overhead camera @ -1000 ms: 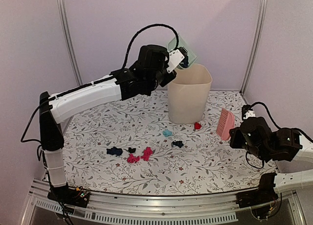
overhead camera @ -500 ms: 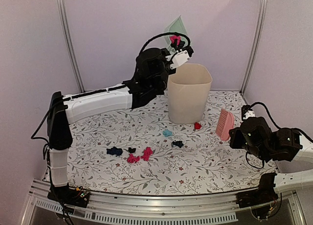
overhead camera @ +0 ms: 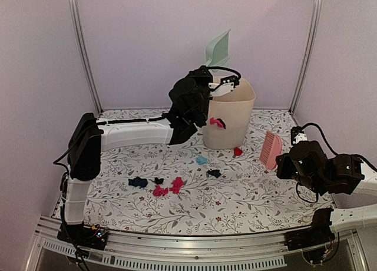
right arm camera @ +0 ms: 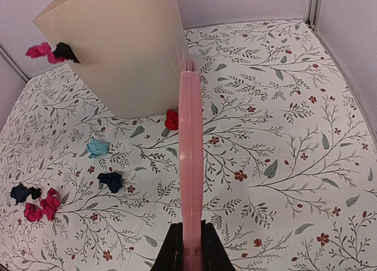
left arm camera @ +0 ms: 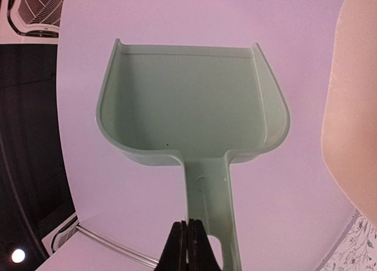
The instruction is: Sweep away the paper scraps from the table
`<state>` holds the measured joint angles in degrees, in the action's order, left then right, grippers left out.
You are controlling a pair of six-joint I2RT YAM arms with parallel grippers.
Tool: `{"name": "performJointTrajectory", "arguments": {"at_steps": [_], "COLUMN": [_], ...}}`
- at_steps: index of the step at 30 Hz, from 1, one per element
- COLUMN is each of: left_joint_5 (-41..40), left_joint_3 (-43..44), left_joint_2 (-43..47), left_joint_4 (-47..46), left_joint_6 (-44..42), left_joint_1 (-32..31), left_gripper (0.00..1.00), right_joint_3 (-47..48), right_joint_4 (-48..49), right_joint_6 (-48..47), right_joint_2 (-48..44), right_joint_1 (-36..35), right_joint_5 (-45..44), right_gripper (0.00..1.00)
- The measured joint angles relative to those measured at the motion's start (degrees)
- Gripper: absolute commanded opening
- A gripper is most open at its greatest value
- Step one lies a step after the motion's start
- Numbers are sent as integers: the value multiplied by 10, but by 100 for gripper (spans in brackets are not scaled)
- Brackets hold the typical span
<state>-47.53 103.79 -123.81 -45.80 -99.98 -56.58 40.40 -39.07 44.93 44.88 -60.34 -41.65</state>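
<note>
We find the left gripper [left arm camera: 189, 228] closed on the handle of the mint-green dustpan [left arm camera: 191, 100], with both jaws pressed flat against it. In the top view the dustpan is raised above the beige bin [overhead camera: 232, 115] and tipped steeply, handle down and open mouth uppermost.

One magenta scrap [overhead camera: 215, 122] and one black scrap [right arm camera: 65, 50] appear outside the bin, falling through the air in front of it and clear of the table [overhead camera: 265, 194].

The right gripper [right arm camera: 189, 235] is clamped on the pink brush [right arm camera: 190, 153]. The brush stands edge-on to the right of the bin, bristles toward it. We cannot tell whether its lower end touches the table.

The other paper scraps lie on the table in front of the bin:
- a red scrap [overhead camera: 238, 151] just beside the bin's base;
- a teal scrap [overhead camera: 201, 160] and a navy scrap [overhead camera: 214, 173] near each other, closer to the arms;
- a cluster further left, made up of a larger navy wad [overhead camera: 138, 182], a small black wad [overhead camera: 158, 181] and two magenta wads [overhead camera: 160, 191] touching or nearly touching.
</note>
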Motion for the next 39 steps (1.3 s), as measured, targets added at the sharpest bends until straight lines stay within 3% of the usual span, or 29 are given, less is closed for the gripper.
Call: {"name": "performJointTrajectory", "arguments": {"at_steps": [7,16,26,32,39], "left_joint_5": [4,-36,-57,-43,-34], "left_joint_3": [-5,15,-62,-144,-227], "left_joint_2": [-1,16,207,326,448], "left_joint_4": [-13,70,348,520,707], "left_joint_6": [-17,84,407,631,894], "left_joint_1": [0,-2,-39,-53,-70], "left_gripper": [0,0,0,0,0], "right_joint_3": [0,0,0,2,34], "right_joint_4": [1,23,101,167,257], "right_joint_6": [-4,-28,-83,-126,-167], "right_joint_2": [0,6,14,41,128], "right_joint_1": [0,0,0,0,0], "right_joint_5": [0,19,91,181,296], "right_gripper": [0,0,0,0,0]}}
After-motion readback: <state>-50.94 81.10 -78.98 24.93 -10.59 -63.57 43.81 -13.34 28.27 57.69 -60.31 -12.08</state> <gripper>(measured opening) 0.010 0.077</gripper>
